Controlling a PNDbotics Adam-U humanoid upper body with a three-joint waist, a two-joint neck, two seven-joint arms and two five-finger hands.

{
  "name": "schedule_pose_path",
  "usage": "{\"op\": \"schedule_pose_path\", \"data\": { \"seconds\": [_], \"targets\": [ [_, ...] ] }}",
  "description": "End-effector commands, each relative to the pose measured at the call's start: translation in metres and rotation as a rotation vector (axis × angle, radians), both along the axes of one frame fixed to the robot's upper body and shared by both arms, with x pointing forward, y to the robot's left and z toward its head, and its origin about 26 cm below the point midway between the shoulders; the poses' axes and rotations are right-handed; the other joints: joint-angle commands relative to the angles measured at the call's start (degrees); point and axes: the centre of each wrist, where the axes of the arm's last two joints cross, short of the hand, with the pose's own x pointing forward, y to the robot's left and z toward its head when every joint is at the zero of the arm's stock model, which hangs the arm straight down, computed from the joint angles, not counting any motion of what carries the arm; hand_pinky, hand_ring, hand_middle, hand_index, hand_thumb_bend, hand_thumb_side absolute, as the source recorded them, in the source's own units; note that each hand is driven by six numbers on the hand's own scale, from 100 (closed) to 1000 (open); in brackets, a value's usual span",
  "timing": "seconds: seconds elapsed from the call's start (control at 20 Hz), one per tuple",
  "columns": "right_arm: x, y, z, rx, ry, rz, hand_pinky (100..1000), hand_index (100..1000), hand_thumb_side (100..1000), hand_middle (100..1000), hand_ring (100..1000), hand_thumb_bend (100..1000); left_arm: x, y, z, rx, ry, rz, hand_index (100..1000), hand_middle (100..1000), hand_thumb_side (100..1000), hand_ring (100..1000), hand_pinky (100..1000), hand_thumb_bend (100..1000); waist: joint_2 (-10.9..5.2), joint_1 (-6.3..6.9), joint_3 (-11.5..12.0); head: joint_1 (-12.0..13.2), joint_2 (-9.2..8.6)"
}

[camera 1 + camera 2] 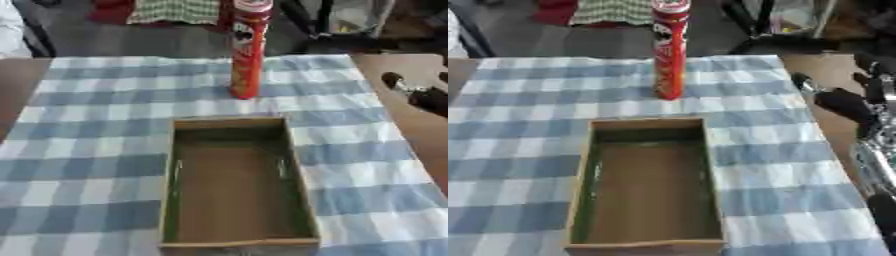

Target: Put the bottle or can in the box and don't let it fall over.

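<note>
Nothing is placed yet: the can [248, 50] is seen upright on the checked tabletop [87, 125], just beyond the empty box [234, 182]. Grasp, lift and placement are all left. The right hand [846, 105] is held at the right edge, apart from the can; its fingers are open.

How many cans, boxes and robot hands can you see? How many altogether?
Cans: 1, the red can, standing up.
Boxes: 1, the box, nothing in it.
Robot hands: 1, the right hand.
Total: 3
</note>
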Motion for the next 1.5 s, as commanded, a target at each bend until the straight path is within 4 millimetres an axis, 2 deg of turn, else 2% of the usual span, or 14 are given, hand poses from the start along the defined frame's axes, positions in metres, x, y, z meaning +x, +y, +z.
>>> {"op": "schedule_pose_path", "data": {
  "seconds": [0.05,0.5,0.75,1.3,1.35,1.4,1.5],
  "targets": [
    [0.000,-0.001,0.010,-0.009,-0.028,0.008,850,907,100,957,1000,641,0.000,0.002,0.008,0.024,-0.016,0.001,802,889,594,828,1000,441,-1.17,0.06,-0.1,0.3,-0.18],
    [0.000,-0.001,0.010,-0.008,-0.026,0.011,851,908,100,957,1000,642,-0.001,0.003,0.008,0.025,-0.013,0.003,802,889,593,828,1000,443,-1.16,0.05,0.0,0.0,0.55],
    [0.005,0.006,0.015,-0.014,-0.028,0.049,851,908,100,958,1000,649,-0.001,0.003,0.008,0.027,-0.013,0.000,802,889,592,828,1000,444,-1.10,0.11,0.1,-0.4,0.93],
    [0.045,0.035,0.039,-0.036,0.006,0.200,837,913,100,952,1000,655,0.001,0.001,0.007,0.026,-0.006,-0.017,802,889,593,829,1000,446,-0.88,0.06,0.9,-2.1,0.49],
    [0.049,0.037,0.040,-0.036,0.011,0.212,837,914,100,951,1000,697,0.001,0.001,0.007,0.026,-0.006,-0.018,802,889,593,829,1000,446,-0.83,0.06,1.0,-2.2,0.35],
    [0.054,0.040,0.040,-0.035,0.018,0.224,838,915,100,952,1000,656,0.001,0.000,0.007,0.025,-0.006,-0.020,802,889,593,829,1000,446,-0.78,0.05,1.0,-2.4,0.22],
    [0.063,0.045,0.040,-0.032,0.031,0.244,841,916,100,955,1000,656,0.002,0.000,0.007,0.025,-0.007,-0.022,802,889,593,829,1000,446,-0.66,0.05,1.2,-2.6,-0.07]
  ]
}}
